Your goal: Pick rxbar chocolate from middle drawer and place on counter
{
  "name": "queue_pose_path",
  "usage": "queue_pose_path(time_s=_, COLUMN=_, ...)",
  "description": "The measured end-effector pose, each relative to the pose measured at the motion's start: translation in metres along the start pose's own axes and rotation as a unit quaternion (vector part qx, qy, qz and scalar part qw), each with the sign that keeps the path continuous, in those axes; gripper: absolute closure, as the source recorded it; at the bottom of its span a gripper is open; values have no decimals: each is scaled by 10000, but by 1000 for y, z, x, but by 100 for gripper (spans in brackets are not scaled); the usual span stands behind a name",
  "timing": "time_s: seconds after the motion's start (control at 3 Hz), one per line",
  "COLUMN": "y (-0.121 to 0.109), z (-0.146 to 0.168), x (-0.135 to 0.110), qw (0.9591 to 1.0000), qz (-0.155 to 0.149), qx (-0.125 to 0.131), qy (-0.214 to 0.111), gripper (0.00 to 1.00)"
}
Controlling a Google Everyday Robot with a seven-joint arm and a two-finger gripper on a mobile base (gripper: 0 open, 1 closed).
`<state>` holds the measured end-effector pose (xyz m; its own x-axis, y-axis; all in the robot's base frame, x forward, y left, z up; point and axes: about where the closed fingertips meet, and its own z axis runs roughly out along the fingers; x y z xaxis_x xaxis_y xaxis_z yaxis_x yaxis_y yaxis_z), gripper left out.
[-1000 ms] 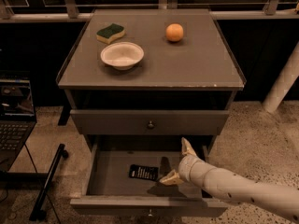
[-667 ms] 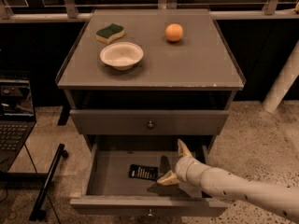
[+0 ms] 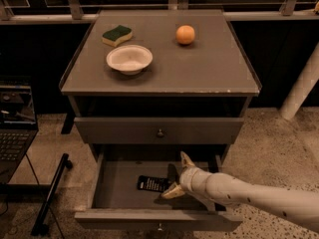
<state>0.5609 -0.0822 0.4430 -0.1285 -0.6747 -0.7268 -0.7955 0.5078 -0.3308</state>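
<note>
The rxbar chocolate [image 3: 151, 184], a flat black bar with white print, lies on the grey floor of the open middle drawer [image 3: 114, 183], left of centre. My gripper [image 3: 177, 177] is inside the drawer, just right of the bar. It is open, with one fingertip [image 3: 186, 159] pointing toward the back and the other fingertip [image 3: 168, 193] low at the bar's right end. My pale arm reaches in from the lower right. The counter [image 3: 209, 68] is the cabinet's flat grey top above.
On the counter stand a white bowl [image 3: 129, 59], a green-and-yellow sponge [image 3: 117, 35] and an orange [image 3: 185, 34]. A closed drawer front with a knob [image 3: 160, 132] sits above the open drawer. A laptop [image 3: 15, 133] and a black stand [image 3: 50, 195] are on the left.
My gripper has moved a little to the left inside the drawer, closer to the bar's right end. The bar has not moved.
</note>
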Motion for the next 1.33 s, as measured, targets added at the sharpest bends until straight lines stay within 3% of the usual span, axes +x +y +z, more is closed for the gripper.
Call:
queue_pose_path(time_s=0.33, y=7, z=20, x=-3, qw=9996, qz=27, qx=-290, qy=-4, gripper=0)
queue_pose_path(time_s=1.0, y=7, z=18, x=0, qw=9997, qz=81, qx=-241, qy=40, gripper=0)
queue_pose_path(time_s=1.33, y=13, z=38, x=11, qw=9991, qz=257, qx=-324, qy=65, gripper=0)
